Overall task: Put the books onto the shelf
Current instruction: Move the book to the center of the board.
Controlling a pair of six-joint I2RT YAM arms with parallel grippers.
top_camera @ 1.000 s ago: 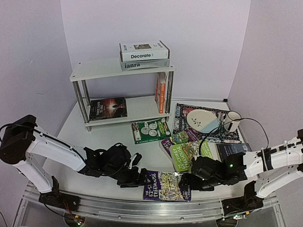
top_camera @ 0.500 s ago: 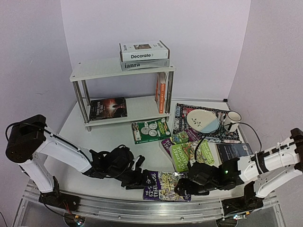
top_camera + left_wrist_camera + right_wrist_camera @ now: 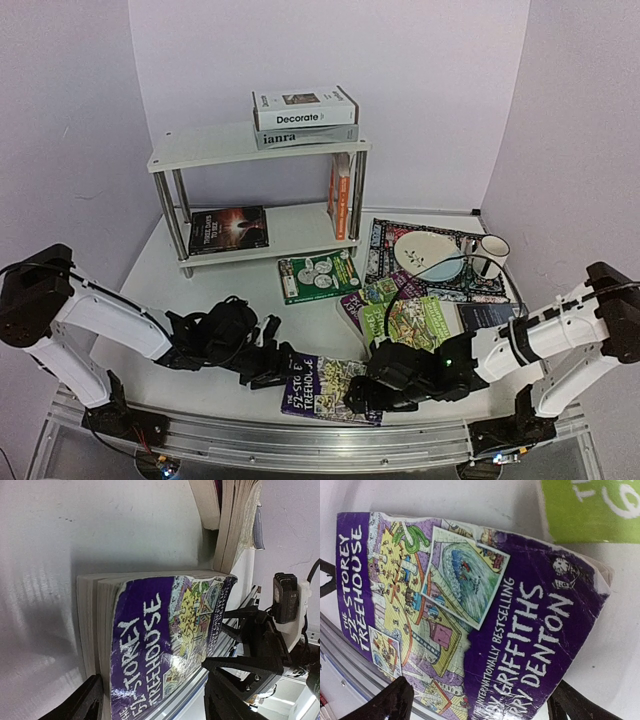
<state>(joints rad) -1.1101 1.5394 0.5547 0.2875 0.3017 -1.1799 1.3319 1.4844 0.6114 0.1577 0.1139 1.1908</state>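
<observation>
The purple Treehouse book [image 3: 330,388] lies near the table's front edge, between my two grippers. My left gripper [image 3: 275,372] is at its left end, turned on its side. One finger [image 3: 85,702] is at table level and the other above the cover [image 3: 160,630], jaws open. My right gripper [image 3: 365,392] stands open at the book's right end, with the cover [image 3: 485,605] filling the space between its fingers. The white shelf [image 3: 210,148] holds Decorate [image 3: 305,107] on ianra [image 3: 290,136]. Its lower tier holds a dark book [image 3: 229,229] and upright orange books [image 3: 342,195].
More books lie on the table: a green-and-white one [image 3: 318,276], a green Treehouse [image 3: 418,322] on a pile, a navy one [image 3: 492,316]. A patterned placemat [image 3: 385,245] with plate [image 3: 428,255] and a mug [image 3: 492,250] sit back right. A metal rail [image 3: 300,445] runs just in front.
The purple book has slid left and turned slightly. The right gripper followed it left, the left gripper backed off to the left, and its jaws have narrowed.
</observation>
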